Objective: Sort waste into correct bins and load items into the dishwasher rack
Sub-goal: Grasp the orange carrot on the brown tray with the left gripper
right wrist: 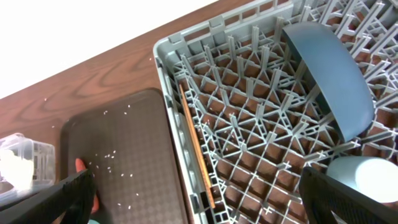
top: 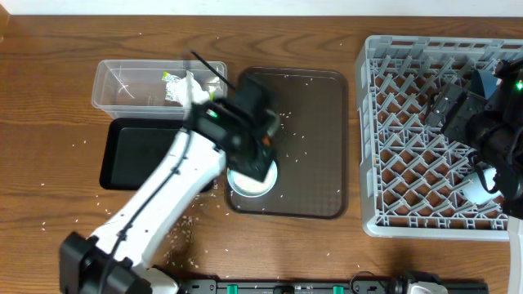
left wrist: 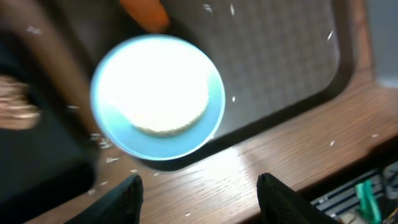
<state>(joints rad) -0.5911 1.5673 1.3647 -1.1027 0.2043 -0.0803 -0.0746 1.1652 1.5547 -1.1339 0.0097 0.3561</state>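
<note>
In the clear tub (top: 122,90) lies the wrapper (top: 173,82). The left end effector (left wrist: 199,199) hovers open near the white bowl (left wrist: 158,96) on the brown tray (top: 319,106), carrot (left wrist: 144,14) beside it. Loading the bowl seems in hand, needing a rim grasp. Glare hides its contents. The dark-blue dish (right wrist: 336,81) stands in the rack (right wrist: 249,143); the right end effector (right wrist: 199,193) hangs open.

Shows a clear tub (top: 122,86) upper left, wrapper (top: 168,78) and tissue (top: 186,90) bunched at its right end; just below, a black tray (top: 131,155). Finds the left arm (top: 163,196) stretched diagonally onto a brown serving tray (top: 319,139), covering part of a pale bowl (top: 249,184). Leaves rice grains (top: 184,224) scattered (thickest beside that arm). Puts the right arm (top: 482,122) over the grey rack (top: 380,106).
</note>
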